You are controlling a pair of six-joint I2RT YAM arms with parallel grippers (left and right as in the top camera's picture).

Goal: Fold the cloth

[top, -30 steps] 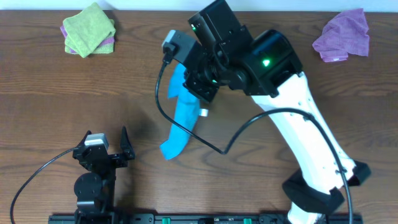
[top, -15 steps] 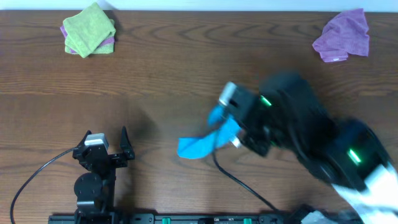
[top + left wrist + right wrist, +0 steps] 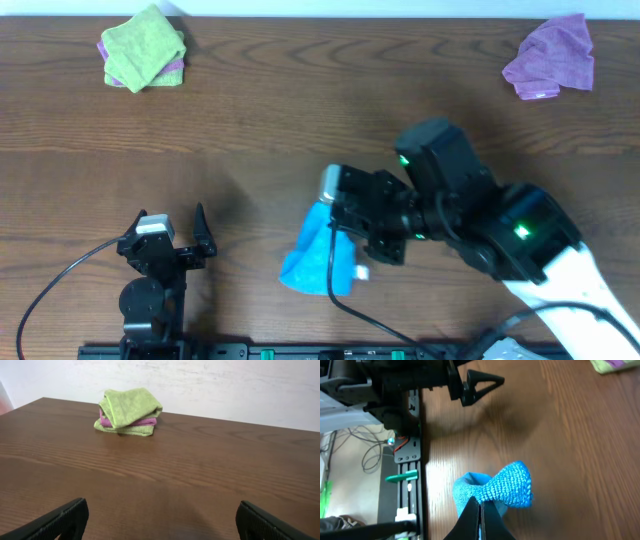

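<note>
The right gripper [image 3: 480,506] is pinched tight on the cloth [image 3: 318,256], which hangs from the grip, widening downward, over the near middle of the surface [image 3: 250,130]. The left gripper [image 3: 170,224] stands wide and holds nothing, well apart from the cloth.

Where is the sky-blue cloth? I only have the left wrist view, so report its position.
Observer: The sky-blue cloth is near the front edge of the table, about mid-width, to the right of your left tool.
Operator: Tell me what has hold of it.
Observer: The right tool is shut on it, pinching a bunched part between its fingertips.
Operator: Describe its shape.
Observer: It hangs from the grip, widening downward, neither spread flat nor folded.
</note>
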